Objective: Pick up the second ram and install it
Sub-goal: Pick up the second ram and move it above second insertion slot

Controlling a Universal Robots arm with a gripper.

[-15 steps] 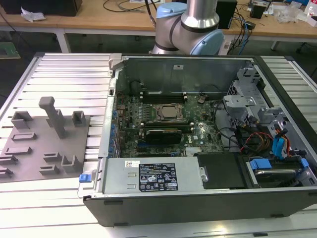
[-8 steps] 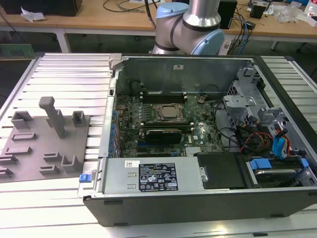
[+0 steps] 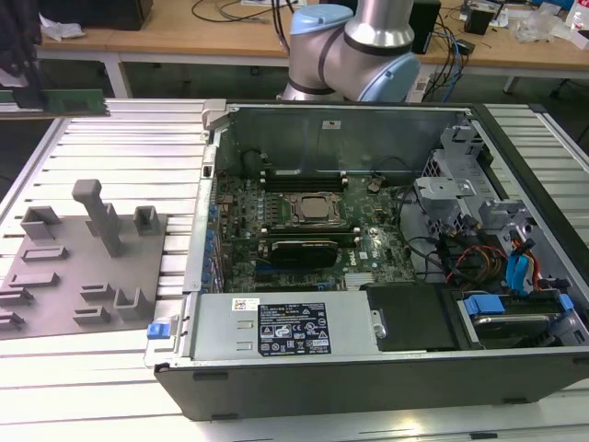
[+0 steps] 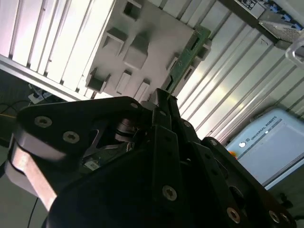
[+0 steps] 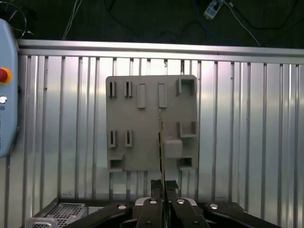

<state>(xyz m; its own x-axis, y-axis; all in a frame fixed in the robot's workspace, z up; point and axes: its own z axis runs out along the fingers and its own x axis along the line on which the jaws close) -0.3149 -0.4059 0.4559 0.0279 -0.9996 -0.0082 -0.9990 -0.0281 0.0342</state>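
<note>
Green circuit board, long, thin and narrow: this is the second ram [image 4: 188, 56], and the gripper [image 5: 163, 184] is closed on it, pinching its flat faces between two dark fingers [image 5: 151, 205]. In the first wrist view the stick appears edge-on, a slim line running out from the fingertips. In the second wrist view its green face shows, with a notched far end.

In the exterior view the stick lies level at the exterior view's left, held in the air apart from the grey holder tray [image 3: 55, 304] on the slatted metal table [image 3: 110, 387]. It is well apart from the open computer case [image 3: 368, 378] and its motherboard [image 3: 304, 230]. The grip sits near the middle, probably so that the long contact edge stays free to meet a slot.
</note>
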